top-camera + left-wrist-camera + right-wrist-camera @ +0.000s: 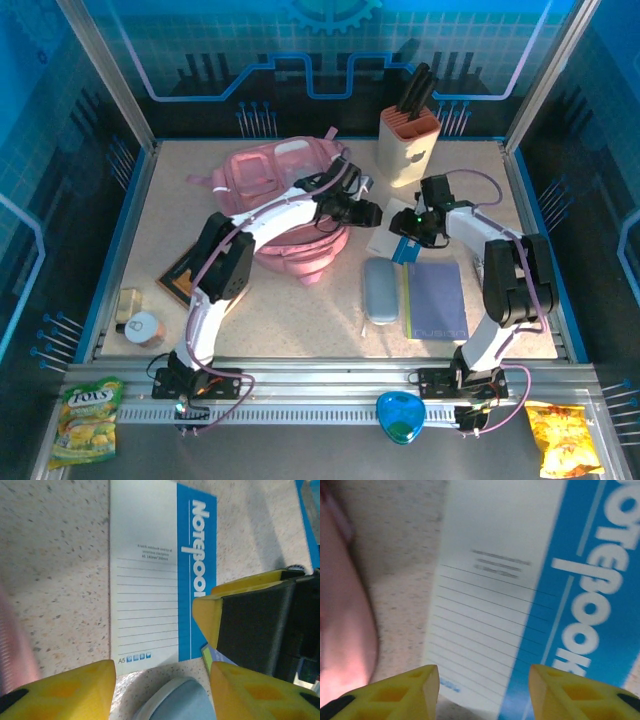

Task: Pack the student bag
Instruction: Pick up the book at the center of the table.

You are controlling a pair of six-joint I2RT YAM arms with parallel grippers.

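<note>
Hovering close together, your left jaws and right jaws both hang over the same A5 notebook (150,580). Each pair stands about half open with nothing held between the tips. In the left wrist view the left arm's yellow fingers (65,690) are parted above the notebook edge that bears the A5 mark. In the right wrist view, which is blurred, the right arm's yellow fingers (395,692) are parted over the white ruled half of the cover. I cannot tell whether either pair touches the cover.

The right jaws sit just beside your left jaws, over the cover's blue strip. The notebook lies flat on the speckled worktop (55,555).

Just short of the left jaws' tips, toward the arm bases, is the rounded end of a grey-blue pencil case (175,702). Next to that case, under the right arm, lies a purple notebook (437,300).

The student bag (270,175) is near the jaws on their left. It lies slumped on the worktop with the left forearm passing over it, and it shows as a pink blur at the edge of both wrist views.

Beyond the jaws, toward the far wall, stands a cream knife block (408,145) with black handles.

Well away to the jaws' left, near the left arm's base, are a dark book (183,277), a small box (128,300) and a round tin (145,328).

On the metal rail in front of the bases lie a green snack bag (85,420), a blue heart-shaped thing (400,415) and a yellow snack bag (565,440).
</note>
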